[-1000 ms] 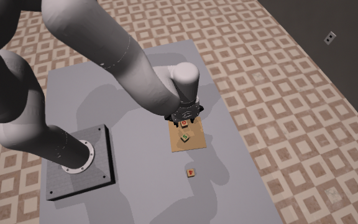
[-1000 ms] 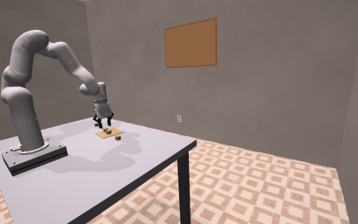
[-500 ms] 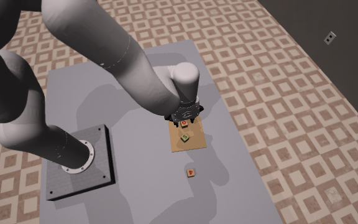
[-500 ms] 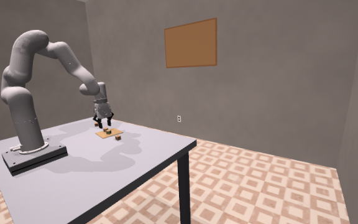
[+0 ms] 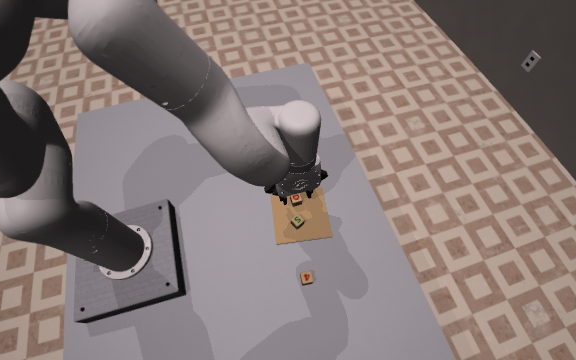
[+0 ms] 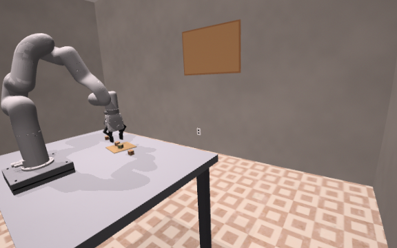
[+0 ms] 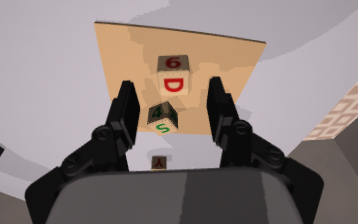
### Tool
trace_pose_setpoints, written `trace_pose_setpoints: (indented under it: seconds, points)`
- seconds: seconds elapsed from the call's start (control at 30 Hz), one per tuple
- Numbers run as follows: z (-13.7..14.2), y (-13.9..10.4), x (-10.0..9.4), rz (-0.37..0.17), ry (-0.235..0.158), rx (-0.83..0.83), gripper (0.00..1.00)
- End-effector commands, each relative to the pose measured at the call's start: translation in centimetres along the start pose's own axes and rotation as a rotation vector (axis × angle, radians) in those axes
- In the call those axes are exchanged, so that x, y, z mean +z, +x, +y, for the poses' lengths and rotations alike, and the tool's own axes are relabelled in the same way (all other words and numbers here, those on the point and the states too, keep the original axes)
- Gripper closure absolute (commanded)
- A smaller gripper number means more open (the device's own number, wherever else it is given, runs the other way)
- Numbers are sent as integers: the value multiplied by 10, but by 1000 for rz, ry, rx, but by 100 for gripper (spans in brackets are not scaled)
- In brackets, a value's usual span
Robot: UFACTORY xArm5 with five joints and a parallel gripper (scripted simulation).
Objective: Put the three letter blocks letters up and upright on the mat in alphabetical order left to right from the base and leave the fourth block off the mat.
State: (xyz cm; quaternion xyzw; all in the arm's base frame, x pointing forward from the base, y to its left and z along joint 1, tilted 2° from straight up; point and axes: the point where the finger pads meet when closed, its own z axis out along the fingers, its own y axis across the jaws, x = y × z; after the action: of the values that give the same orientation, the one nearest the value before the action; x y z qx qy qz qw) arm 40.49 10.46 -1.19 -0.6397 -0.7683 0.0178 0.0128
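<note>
The black two-fingered gripper [image 7: 174,117] is hovering open and empty above the tan square mat [image 5: 318,227] near the table's far edge. The wooden D block [image 5: 296,199] and wooden S block [image 5: 297,221] are sitting on it; the wooden Y block [image 5: 307,277] is waiting off the mat.

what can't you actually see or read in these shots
- Fourth block: in the top view the arm hides it; in the exterior view it is too small to read its top face.
- Y block: in the wrist view, the body of the gripper cuts off its lower part.
- Mat: in the top view, the gripper covers its far edge.
</note>
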Motion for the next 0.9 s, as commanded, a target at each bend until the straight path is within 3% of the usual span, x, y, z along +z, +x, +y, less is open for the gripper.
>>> trace_pose_setpoints:
  seconds: [0.0,0.57,0.87]
  points:
    - [1,0,1,0,-3,0,37]
    - [1,-1,25,0,-3,0,37]
    - [1,-1,27,0,-3,0,37]
